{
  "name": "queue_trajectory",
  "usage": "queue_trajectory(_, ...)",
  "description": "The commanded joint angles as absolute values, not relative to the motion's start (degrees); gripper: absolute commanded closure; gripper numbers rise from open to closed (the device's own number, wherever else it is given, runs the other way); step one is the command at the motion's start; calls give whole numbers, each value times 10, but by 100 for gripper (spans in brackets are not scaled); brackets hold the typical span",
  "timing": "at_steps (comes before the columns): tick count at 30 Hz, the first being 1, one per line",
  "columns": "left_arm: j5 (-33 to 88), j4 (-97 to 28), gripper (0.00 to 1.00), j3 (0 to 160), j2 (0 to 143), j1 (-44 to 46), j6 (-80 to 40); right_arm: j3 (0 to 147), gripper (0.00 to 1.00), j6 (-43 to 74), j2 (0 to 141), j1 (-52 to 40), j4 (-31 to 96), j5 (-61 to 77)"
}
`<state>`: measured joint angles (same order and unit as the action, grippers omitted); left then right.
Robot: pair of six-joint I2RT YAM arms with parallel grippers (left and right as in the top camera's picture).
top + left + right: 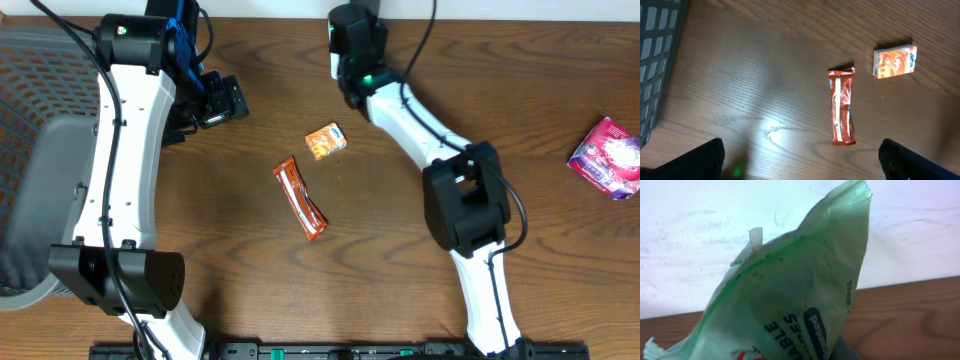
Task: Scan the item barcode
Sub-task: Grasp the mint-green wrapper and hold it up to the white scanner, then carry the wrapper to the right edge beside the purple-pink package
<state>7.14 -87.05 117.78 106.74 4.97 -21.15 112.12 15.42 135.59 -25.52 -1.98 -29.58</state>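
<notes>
The green pouch [795,295] is held up off the surface [910,310], pinched low down by the right pincer [352,30], jaws pressed nearly together. No barcode is seen on the facing side, so a misread is risked if the crinkled film is presented as is. So thin a grip could be lost to a flop or slip. The left pincer [800,167] is spread wide, empty, above the orange-red bar wrapper [842,107].

A green translucent plastic pouch [805,295] is held upright, crumpled, with its sealed edge turned upward and dark lettering printed sideways.
</notes>
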Motion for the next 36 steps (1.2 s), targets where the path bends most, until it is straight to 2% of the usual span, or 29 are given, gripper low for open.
queue_trajectory(1, 68, -874, 2, 1179, 1072, 48, -213, 1136, 95, 194, 1359, -221, -29, -207)
queue_trajectory(5, 68, -874, 2, 1179, 1072, 48, -213, 1136, 99, 221, 1363, -205, -33, -182)
queue_trajectory(9, 68, -874, 2, 1179, 1072, 48, -213, 1136, 95, 216, 1363, -202, -26, -172)
queue_trajectory(16, 68, -874, 2, 1179, 1072, 48, -213, 1136, 95, 179, 1363, -207, 15, -116)
queue_trajectory(24, 68, -874, 2, 1179, 1072, 48, -213, 1138, 96, 175, 1357, -204, 86, -137)
queue_trajectory(29, 68, -874, 2, 1179, 1072, 48, -213, 1143, 99, 175, 1312, -182, 166, -255)
queue_trajectory(31, 68, -874, 2, 1179, 1072, 48, -213, 1143, 92, 175, 1285, -159, 209, -266)
queue_trajectory(36, 68, -874, 2, 1179, 1072, 48, -213, 1143, 99, 175, 1239, -80, 336, -267)
